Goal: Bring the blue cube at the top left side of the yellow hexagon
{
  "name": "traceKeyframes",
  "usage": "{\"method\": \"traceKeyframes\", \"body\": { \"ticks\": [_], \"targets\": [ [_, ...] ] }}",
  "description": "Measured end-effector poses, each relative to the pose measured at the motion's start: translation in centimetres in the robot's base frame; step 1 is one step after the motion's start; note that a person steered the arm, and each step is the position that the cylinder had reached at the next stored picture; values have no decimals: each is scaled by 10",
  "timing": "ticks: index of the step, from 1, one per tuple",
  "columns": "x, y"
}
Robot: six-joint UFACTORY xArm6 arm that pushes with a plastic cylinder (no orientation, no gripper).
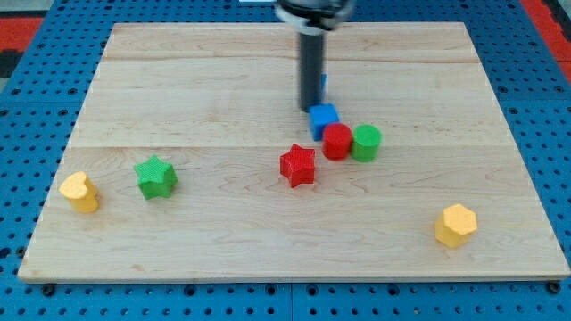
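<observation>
Pale wood with a fine grain makes the surface, a flat board lying on a blue pegboard. My tip, the lower end of a straight dark rod, stands just at the top-left edge of the small blue plastic cube, touching it or nearly so; it is a plain rod with no hand, so it holds nothing. The blue cube lies near the middle, touching the red cylinder, and a green cylinder stands against that one. A ribbed red star is near. The yellow hexagon lies well apart, at the view's bottom right.
</observation>
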State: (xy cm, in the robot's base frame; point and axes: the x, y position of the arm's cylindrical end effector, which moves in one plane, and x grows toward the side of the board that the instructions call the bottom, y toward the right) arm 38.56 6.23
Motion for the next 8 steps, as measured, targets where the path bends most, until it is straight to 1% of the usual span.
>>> {"method": "traceKeyframes", "body": {
  "ticks": [1, 2, 3, 4, 5, 6, 7, 8],
  "targets": [
    [40, 20],
    [24, 14],
    [45, 6],
    [81, 20],
    [90, 38],
    [92, 41],
    [111, 86],
    [94, 34]
  ]
}}
